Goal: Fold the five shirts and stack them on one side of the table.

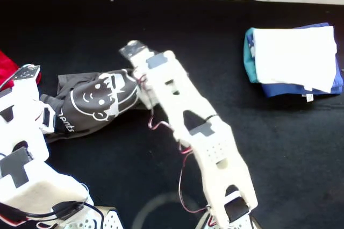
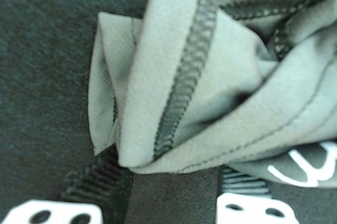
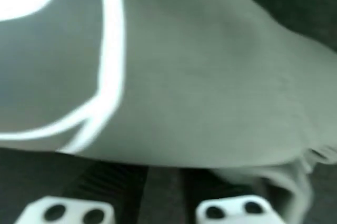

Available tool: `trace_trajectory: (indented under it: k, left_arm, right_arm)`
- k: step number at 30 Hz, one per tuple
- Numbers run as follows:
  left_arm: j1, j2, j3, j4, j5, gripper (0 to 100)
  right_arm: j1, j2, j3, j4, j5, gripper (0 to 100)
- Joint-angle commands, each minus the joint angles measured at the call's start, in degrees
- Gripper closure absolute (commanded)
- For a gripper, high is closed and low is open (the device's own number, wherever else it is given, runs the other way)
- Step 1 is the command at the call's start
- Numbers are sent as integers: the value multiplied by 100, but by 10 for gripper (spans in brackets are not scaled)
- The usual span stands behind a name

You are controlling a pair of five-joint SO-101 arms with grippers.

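A dark grey shirt point(image 1: 94, 102) with a white cartoon face lies crumpled at the centre-left of the black table point(image 1: 226, 35). My left gripper point(image 1: 49, 119) is at the shirt's left end. In the left wrist view its fingers point(image 2: 100, 182) are apart with a bunched seam of the shirt point(image 2: 200, 92) just beyond their tips, so my left gripper point(image 2: 174, 167) is open. My right gripper point(image 1: 141, 81) is at the shirt's right end. In the right wrist view my right gripper point(image 3: 163, 169) is nearly closed on the grey fabric point(image 3: 210, 77).
A folded stack point(image 1: 293, 57), white shirt on top of blue and teal ones, sits at the table's far right. A red shirt point(image 1: 5, 68) shows at the left edge. The right arm's white links point(image 1: 204, 137) cross the table's middle.
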Motion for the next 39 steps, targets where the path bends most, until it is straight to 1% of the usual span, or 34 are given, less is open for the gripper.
trace_trajectory:
  k: [1,2,4,7,12,15,19,21,22,25,27,29,31,34,36,39]
  left_arm:
    - [-22,-31,-215,35,-35,783]
    - [-22,-40,-242,62,-35,783]
    - [-13,-163,-435,369,-35,783]
    - [127,-488,-927,1213,-26,783]
    - [567,-1191,-2053,2831,-26,782]
    - [743,-1481,-2721,3525,-26,780]
    - [796,-1675,-3354,4026,-26,780]
    - [769,-1719,-3477,4193,-26,780]
    - [760,-1727,-3495,4281,-26,780]
    - [752,-1727,-3327,4360,-26,780]
    - [778,-1727,-3020,4360,-26,780]
    - [866,-1701,-2607,4325,-35,780]
    - [1095,-1675,-2176,4308,-53,780]
    - [1543,-1727,-1692,4211,-53,780]
    - [1921,-1727,-1499,4097,-53,780]
    - [2571,-1666,-1182,3736,-35,780]
  right_arm:
    - [356,-48,-1033,602,0,992]
    - [426,-57,-1323,840,0,992]
    - [532,-57,-2000,1376,0,992]
    - [611,-57,-2949,1991,9,992]
    - [866,-92,-3732,1982,9,992]
    - [884,-567,-3635,1991,9,992]
    - [875,-1824,-2782,1982,9,992]
    - [901,-2571,-2035,1982,62,992]
    - [910,-2949,-1560,1982,202,992]
    - [901,-4075,-75,1974,615,992]
    - [910,-4743,875,1956,853,992]
    - [1077,-5349,1710,1947,1169,992]
    - [1341,-5868,2369,1947,1477,992]
    - [1930,-6571,3011,1947,1881,992]
    - [2299,-6949,3213,1921,2040,992]
    - [2659,-7398,3433,1684,2127,992]
